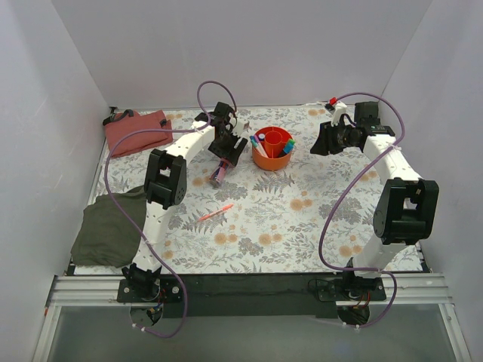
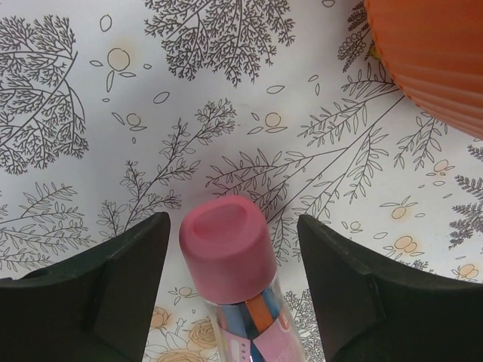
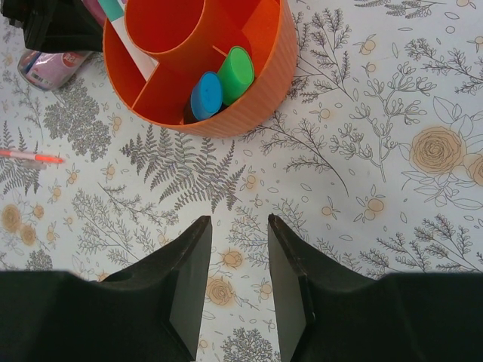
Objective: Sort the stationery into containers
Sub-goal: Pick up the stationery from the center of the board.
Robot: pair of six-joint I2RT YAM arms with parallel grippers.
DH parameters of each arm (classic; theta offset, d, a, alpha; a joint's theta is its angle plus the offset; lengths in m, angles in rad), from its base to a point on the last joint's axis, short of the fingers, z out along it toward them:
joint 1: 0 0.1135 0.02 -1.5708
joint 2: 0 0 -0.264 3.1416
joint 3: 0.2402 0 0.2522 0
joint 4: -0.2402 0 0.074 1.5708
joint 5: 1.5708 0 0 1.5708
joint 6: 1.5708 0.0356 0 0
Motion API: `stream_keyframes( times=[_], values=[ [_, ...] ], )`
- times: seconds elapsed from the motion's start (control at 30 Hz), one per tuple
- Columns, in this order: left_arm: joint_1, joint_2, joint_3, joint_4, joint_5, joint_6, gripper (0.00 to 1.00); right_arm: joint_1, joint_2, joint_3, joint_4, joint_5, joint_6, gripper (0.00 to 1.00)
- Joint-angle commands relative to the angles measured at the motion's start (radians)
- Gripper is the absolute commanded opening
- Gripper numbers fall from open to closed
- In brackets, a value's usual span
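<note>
Starting at your far left, you have an olive-green cloth [image 1: 112,226] crumpled at the table's edge and a reddish pouch [image 1: 136,130] behind it near the back wall. Next comes your left gripper [image 2: 232,222], lowered over the floral tablecloth [image 1: 302,219] with its fingers spread wide. The pink tube [image 2: 226,253] lies between them, cap end forward. You can see a strip of tablecloth on either side of the cap, so neither finger touches it. Nearer the arm bases, the thin orange-red pen [image 1: 215,213] lies alone on the tablecloth, well apart from that gripper. Just right of the tube, the orange cup [image 3: 260,98] stands upright, with a round centre well and dividers around it. One compartment holds a blue-capped highlighter [image 3: 205,94] and a green-capped highlighter [image 3: 236,72], standing side by side. On the cup's left side you can make out white felt-tips [image 1: 256,143] with coloured caps. Your right gripper [image 3: 240,222] sits to the right of the cup, apart from it and facing it. Its fingers are parted by a narrow gap, with nothing between them.
</note>
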Motion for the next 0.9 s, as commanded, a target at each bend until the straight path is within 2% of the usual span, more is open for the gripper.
stream_keyframes(
  times=[0.0, 0.6, 0.7, 0.77, 0.83, 0.87],
  values=[
    [-0.004, -0.028, 0.007, -0.002, 0.006, 0.0, 0.67, 0.0, 0.0, 0.02, 0.031, -0.005, 0.001, 0.45],
    [-0.004, -0.017, 0.001, 0.023, 0.024, 0.002, 0.57, 0.0, 0.018, 0.028, 0.031, -0.006, 0.009, 0.45],
    [-0.004, -0.016, -0.001, 0.023, 0.035, 0.002, 0.49, 0.0, 0.02, 0.032, 0.029, -0.005, 0.01, 0.45],
    [-0.004, -0.014, -0.001, 0.018, 0.039, 0.006, 0.37, 0.0, 0.023, 0.037, 0.024, -0.003, 0.01, 0.45],
    [-0.004, -0.011, 0.001, 0.009, 0.041, 0.009, 0.31, 0.0, 0.025, 0.045, 0.014, 0.003, 0.007, 0.45],
    [-0.004, -0.011, 0.002, 0.002, 0.041, 0.009, 0.22, 0.0, 0.025, 0.049, 0.008, 0.006, 0.006, 0.45]
  ],
)
